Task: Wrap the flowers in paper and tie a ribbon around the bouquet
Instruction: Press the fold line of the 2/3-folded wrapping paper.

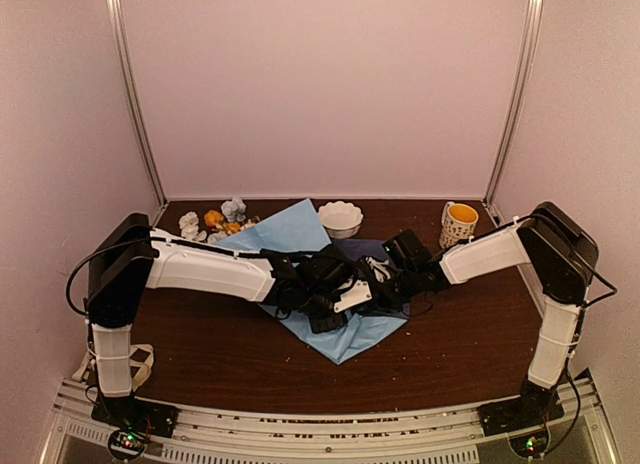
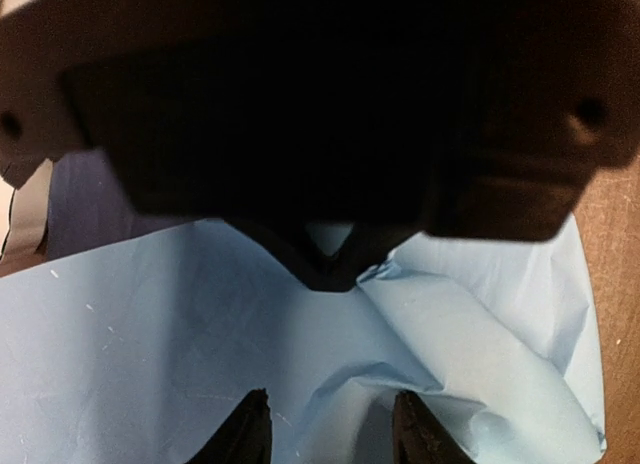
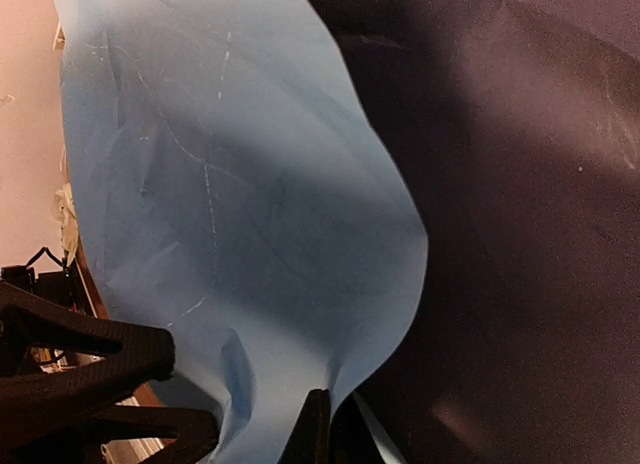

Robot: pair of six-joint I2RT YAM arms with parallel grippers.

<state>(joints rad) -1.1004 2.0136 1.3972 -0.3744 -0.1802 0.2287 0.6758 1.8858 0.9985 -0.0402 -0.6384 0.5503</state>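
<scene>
Pale pink walls close in a dark wooden desk [image 1: 200, 354], and most of its middle is taken by the paper [image 1: 290, 229], a light-blue sheet lying cornerwise with one point toward the back wall and another toward the arms. Both arms fold inward over the sheet's centre, probably to raise one side for the first fold of the wrap. Their black wrists crowd together in the overhead view and hide what lies beneath them. The right end effector [image 3: 325, 434] is closed on the paper's edge, and its own camera shows the sheet rising from it in a curved flap. The left end effector [image 2: 332, 434] has its fingers apart either side of a raised crease, not visibly pinching it. The flowers [image 1: 215, 224] lie at the sheet's far left corner. Only their white, orange and pale blooms show, and the stems cannot be made out. A white fluted bowl [image 1: 340, 219] and a dotted mug [image 1: 458, 224] stand beyond. A beige loop [image 1: 143, 362] beside the left arm's base may be the ribbon, though that is uncertain.
</scene>
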